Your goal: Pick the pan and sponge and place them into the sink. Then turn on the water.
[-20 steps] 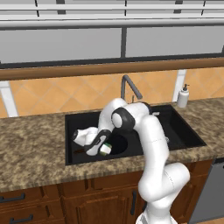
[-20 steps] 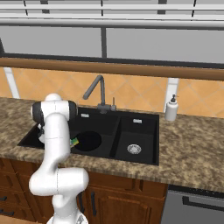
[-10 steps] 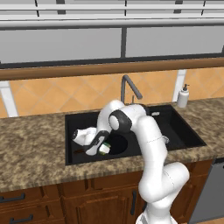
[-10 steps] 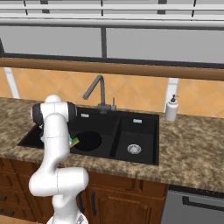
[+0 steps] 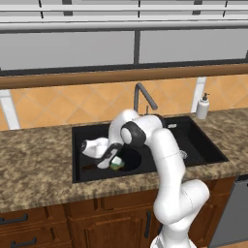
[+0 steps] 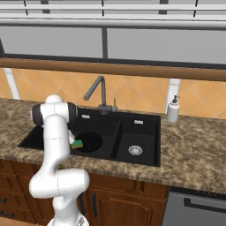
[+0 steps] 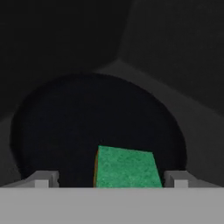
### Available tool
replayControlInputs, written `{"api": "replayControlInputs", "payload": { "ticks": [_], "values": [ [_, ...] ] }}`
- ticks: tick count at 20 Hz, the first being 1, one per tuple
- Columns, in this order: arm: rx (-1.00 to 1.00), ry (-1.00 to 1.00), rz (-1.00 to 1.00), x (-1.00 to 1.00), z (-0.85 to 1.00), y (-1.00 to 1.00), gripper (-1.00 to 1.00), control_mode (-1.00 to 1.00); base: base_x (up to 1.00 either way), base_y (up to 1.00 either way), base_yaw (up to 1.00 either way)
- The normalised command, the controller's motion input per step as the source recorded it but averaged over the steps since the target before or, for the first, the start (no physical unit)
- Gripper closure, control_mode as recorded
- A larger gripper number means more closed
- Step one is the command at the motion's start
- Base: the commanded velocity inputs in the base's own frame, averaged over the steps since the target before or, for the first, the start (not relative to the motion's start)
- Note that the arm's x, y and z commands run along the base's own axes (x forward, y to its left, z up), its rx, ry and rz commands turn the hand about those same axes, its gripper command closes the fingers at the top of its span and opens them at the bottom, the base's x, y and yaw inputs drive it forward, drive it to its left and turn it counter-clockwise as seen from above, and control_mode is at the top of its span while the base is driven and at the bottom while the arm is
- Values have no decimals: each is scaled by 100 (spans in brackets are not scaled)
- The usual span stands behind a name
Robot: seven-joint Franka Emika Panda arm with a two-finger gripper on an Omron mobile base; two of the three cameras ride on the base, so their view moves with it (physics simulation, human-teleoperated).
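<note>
the pan (image 5: pixel 127 158) already lies in the large left basin of the sink (image 5: pixel 203 145), its handle pointing left. the hand (image 5: pixel 109 162) is down inside that basin just above the pan, and the sponge (image 7: pixel 127 168) sits between its fingers; they stand apart on either side of it, and i cannot tell whether they touch it. by my judgement the sponge is about placed, leaving the faucet (image 5: pixel 144 97). counted: one pan, one sponge, two basins, one faucet, one soap bottle (image 5: pixel 202 106) on the tabletop (image 5: pixel 34 160).
</note>
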Motion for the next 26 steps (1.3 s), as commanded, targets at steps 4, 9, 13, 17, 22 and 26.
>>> {"api": "replayControlInputs", "payload": {
  "ticks": [4, 9, 13, 17, 22, 26],
  "values": [
    [7, -42, 0, -12, 19, 0, -100, -100, 0, 0, 0],
    [9, -52, 1, -82, 41, 1, -100, -100, 0, 0, 0],
    [10, -55, 0, -100, 30, -1, -100, -100, 0, 0, 0],
    [13, -55, 0, -100, 42, -6, -100, -100, 0, 0, 0],
    [13, -39, 0, -100, 33, 2, -100, -100, 0, 0, 0],
    [13, -41, 2, -100, 22, 0, -100, -100, 0, 0, 0]
  ]
}}
